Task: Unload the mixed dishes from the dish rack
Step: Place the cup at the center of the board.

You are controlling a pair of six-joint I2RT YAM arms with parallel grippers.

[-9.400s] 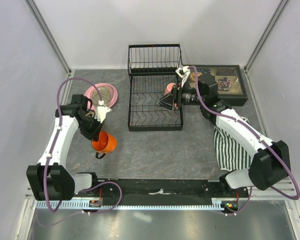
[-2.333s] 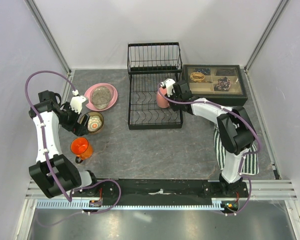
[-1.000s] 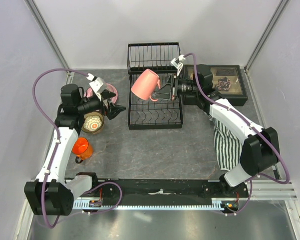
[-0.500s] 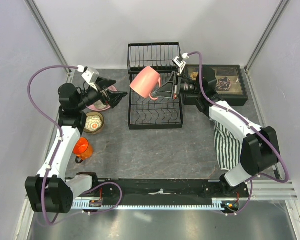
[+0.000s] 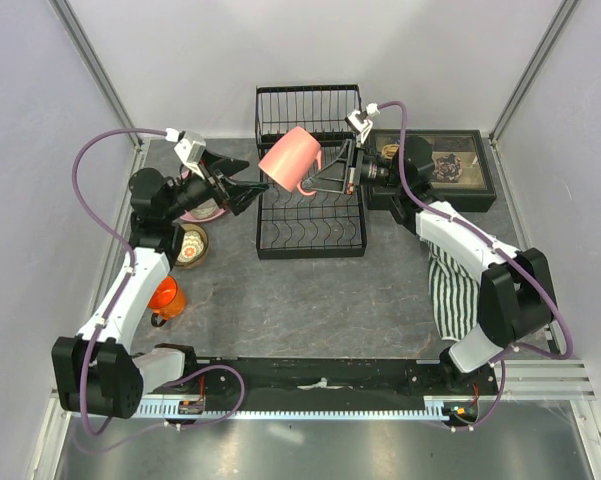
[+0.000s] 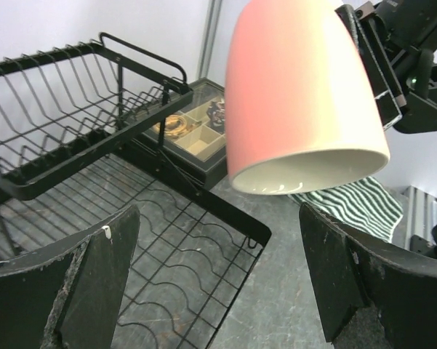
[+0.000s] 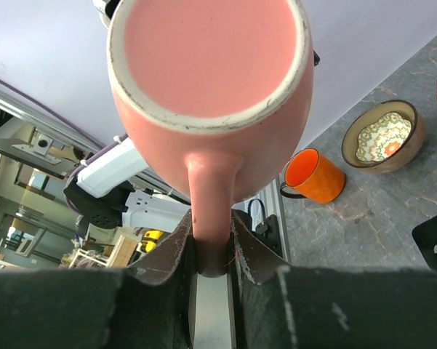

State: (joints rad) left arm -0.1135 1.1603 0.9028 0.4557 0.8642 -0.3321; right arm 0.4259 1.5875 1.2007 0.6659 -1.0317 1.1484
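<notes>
Clamped by its handle in the right end effector (image 7: 212,251), the pink mug (image 5: 291,160) hangs above the dish rack (image 5: 310,215) toward the bench's far edge, mouth tilted leftward at the left end effector (image 5: 244,192) — spread wide open, just short of it.

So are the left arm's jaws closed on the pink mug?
No, the left wrist view shows the left jaws wide open and clear of the pink mug, whose handle is pinched in the right jaws.

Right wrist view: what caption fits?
Right tool grips the pink mug by its handle; orange mug and brown bowl rest beyond.
</notes>
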